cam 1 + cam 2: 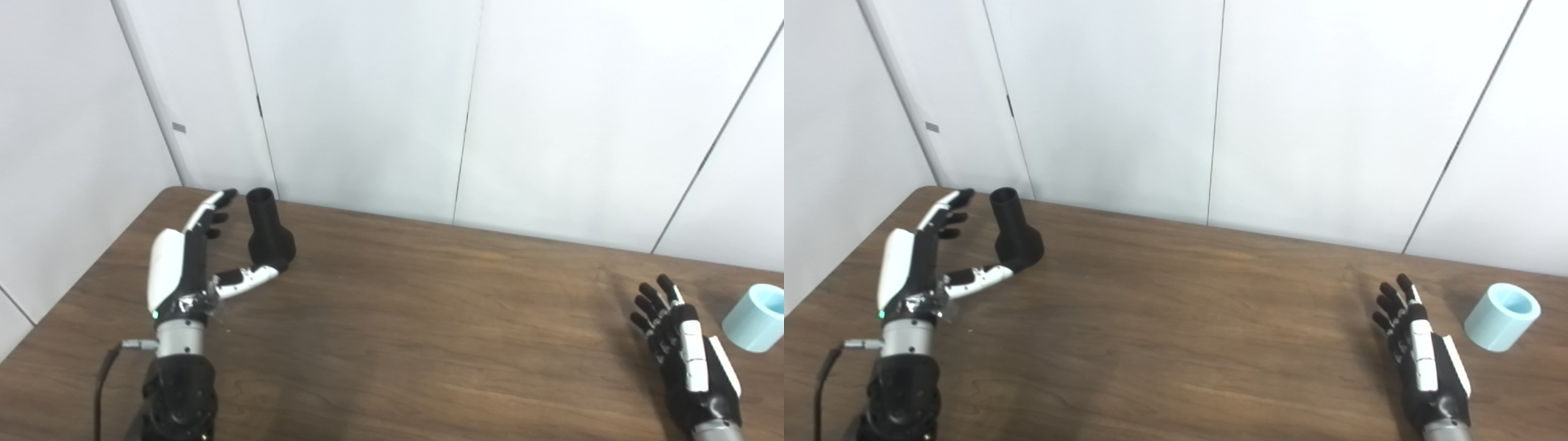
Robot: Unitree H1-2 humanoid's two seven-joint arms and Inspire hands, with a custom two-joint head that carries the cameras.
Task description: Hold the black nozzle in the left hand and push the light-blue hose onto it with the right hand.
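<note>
The black nozzle (pixel 268 229) stands upright on the wooden table (pixel 416 318) at the far left, narrow tube end up. My left hand (pixel 190 257) is open just left of it, fingers stretched up and apart; the thumb tip reaches the nozzle's base. The light-blue hose piece (pixel 755 317), a short cylinder, stands upright at the far right. My right hand (pixel 683 343) is open, fingers spread, just left of the hose and apart from it. The hose also shows in the right eye view (pixel 1502 316).
White wall panels (pixel 392 104) rise right behind the table's far edge, close behind the nozzle. A black cable (pixel 104 380) hangs by my left forearm. The table's left edge runs diagonally near my left arm.
</note>
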